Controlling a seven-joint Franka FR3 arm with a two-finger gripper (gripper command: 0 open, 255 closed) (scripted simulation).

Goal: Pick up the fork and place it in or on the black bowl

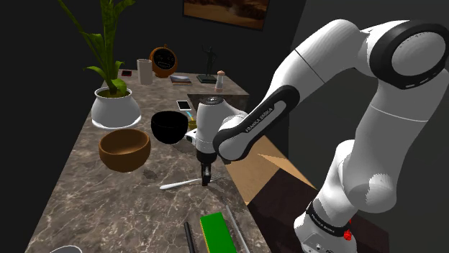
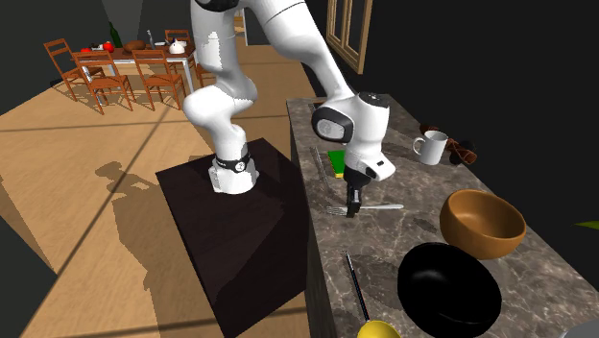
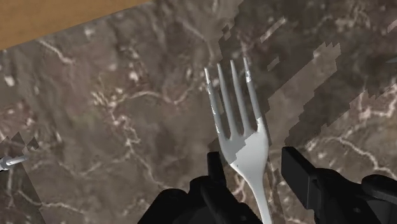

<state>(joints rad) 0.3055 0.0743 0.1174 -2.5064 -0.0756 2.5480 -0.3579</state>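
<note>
A silver fork (image 3: pixel 240 130) lies flat on the dark marbled counter (image 3: pixel 114 121), its tines pointing away from the hand. My gripper (image 3: pixel 254 173) is down at the fork's neck and open: one finger sits close against one side, the other stands a small gap off. In the shoulder view the gripper (image 1: pixel 206 177) stands over one end of the fork (image 1: pixel 180 184), and the black bowl (image 1: pixel 170 126) sits further back on the counter. Seen in the second exterior view, the gripper (image 2: pixel 353 205) is on the fork (image 2: pixel 376 206), with the black bowl (image 2: pixel 449 286) nearer the camera.
A brown bowl (image 1: pixel 124 149) sits beside the black one, a white plant pot (image 1: pixel 115 109) behind it. A green block (image 1: pixel 216 233) and thin utensils (image 1: pixel 234 224) lie near the counter's front. A white mug (image 2: pixel 432 148) stands at the back. The counter edge (image 2: pixel 312 221) runs close to the fork.
</note>
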